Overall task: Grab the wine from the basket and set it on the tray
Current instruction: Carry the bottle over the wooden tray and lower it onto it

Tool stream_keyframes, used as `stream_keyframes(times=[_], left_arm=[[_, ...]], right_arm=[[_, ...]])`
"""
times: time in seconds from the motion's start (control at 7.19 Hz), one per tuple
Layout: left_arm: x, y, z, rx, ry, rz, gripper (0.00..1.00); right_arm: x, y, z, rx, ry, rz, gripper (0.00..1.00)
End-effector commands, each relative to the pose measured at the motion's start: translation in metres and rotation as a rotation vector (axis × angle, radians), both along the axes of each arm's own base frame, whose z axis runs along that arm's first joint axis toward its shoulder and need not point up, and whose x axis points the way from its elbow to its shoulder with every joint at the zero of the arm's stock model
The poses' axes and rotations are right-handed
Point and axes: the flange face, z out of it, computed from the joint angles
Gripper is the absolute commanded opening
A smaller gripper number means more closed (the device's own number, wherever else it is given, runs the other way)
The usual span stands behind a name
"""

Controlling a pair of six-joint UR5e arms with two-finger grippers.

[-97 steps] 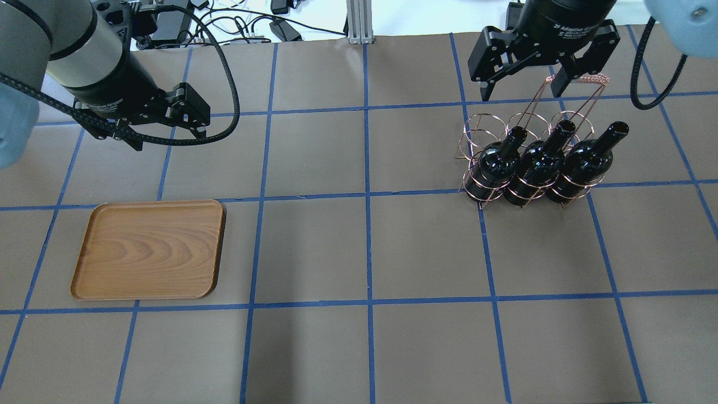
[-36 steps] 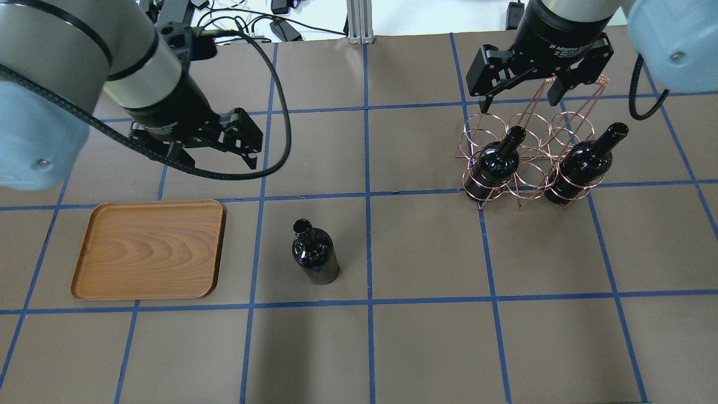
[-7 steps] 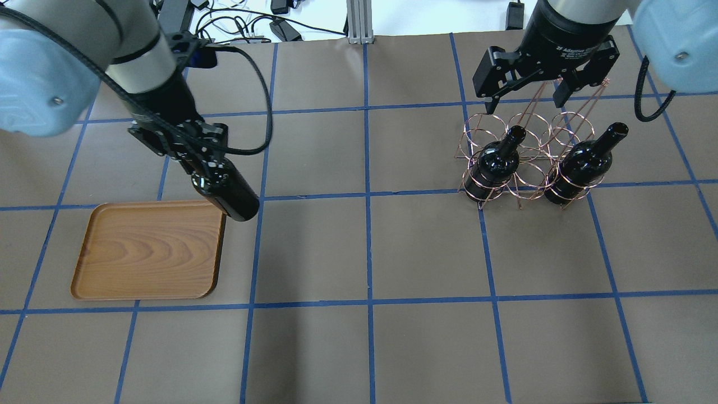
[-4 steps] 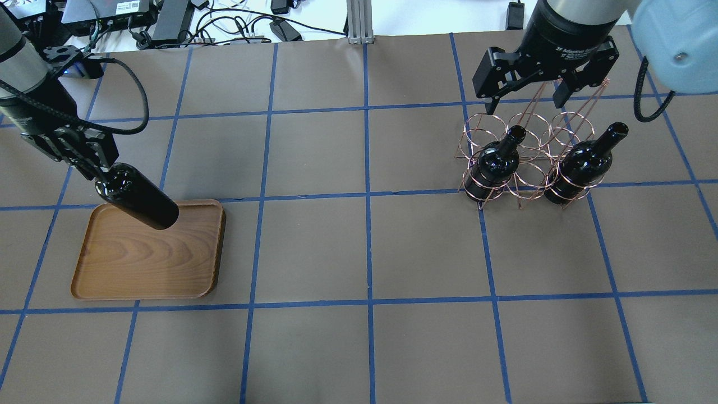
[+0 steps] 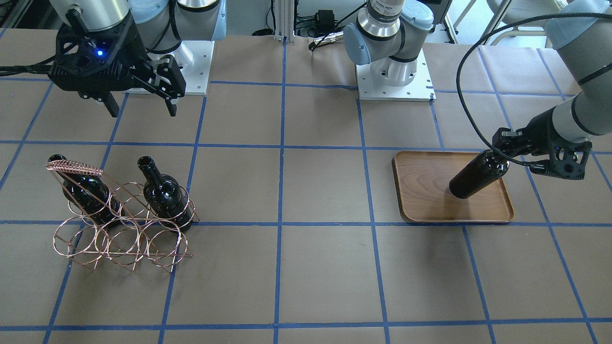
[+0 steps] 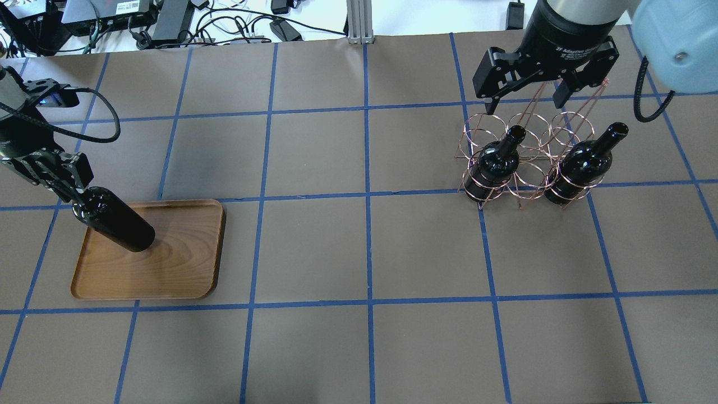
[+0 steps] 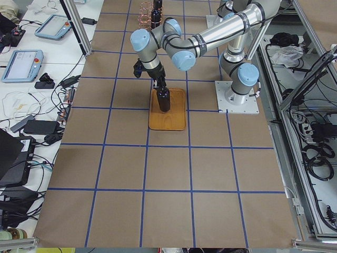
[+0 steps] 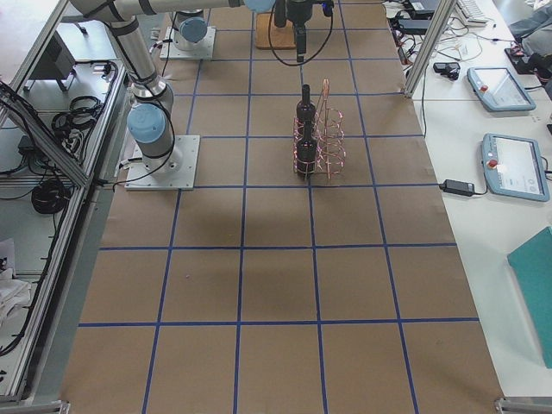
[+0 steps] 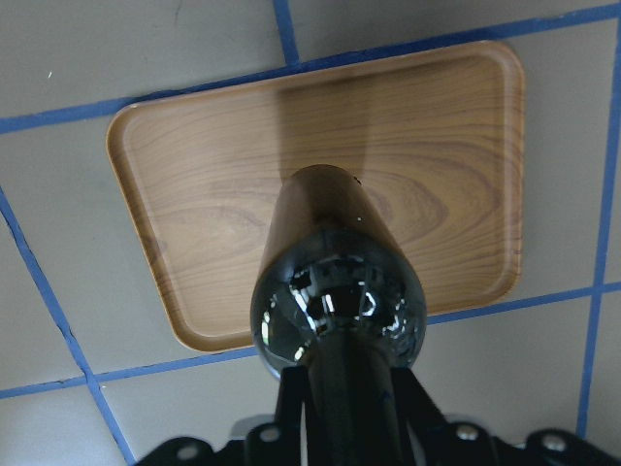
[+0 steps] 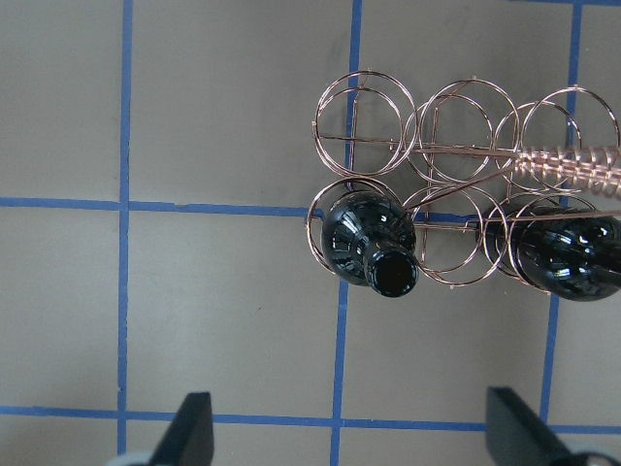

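Observation:
My left gripper point(image 6: 66, 182) is shut on the neck of a black wine bottle point(image 6: 115, 220), which it holds upright over the brown wooden tray point(image 6: 174, 264). The bottle's base is low over the tray's left half; I cannot tell whether it touches. The left wrist view shows the bottle point(image 9: 335, 282) above the tray point(image 9: 184, 184). The copper wire basket point(image 6: 530, 120) at the right holds two more bottles point(image 6: 493, 164) point(image 6: 583, 161); its middle ring is empty. My right gripper point(image 6: 524, 104) is open and empty above the basket's far side.
The basket's coiled handle point(image 6: 594, 79) rises below and to one side of the right gripper's fingers. Blue tape lines grid the brown table point(image 6: 364, 252). Cables and devices point(image 6: 168, 17) lie beyond the far edge. The arm bases point(image 5: 392, 76) stand at the robot's side.
My left gripper has carried the bottle left and nearer, from beside the tray's far right corner to over the tray's left half. The right gripper and basket have not moved.

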Motion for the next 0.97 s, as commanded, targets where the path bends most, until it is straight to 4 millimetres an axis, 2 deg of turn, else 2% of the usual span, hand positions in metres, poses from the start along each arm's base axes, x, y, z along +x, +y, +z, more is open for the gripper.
stream_keyframes(times=[0.0,0.7,0.83], left_arm=[[0.0008,-0.0021,-0.0070,0.007,-0.010,0.061,0.00],[-0.0032,-0.0025,-0.0065,0.001,0.017,0.075,0.00],[-0.0026,-0.0021,-0.0070,0.004,0.011,0.072,0.12]], right_arm=[[0.0000,0.0001,-0.0001,0.001,0.000,0.000,1.00],[-0.0009,0.0008,-0.0069,0.015,0.002,-0.005,1.00],[-0.0008,0.0005,-0.0072,0.012,0.000,-0.006,1.00]])
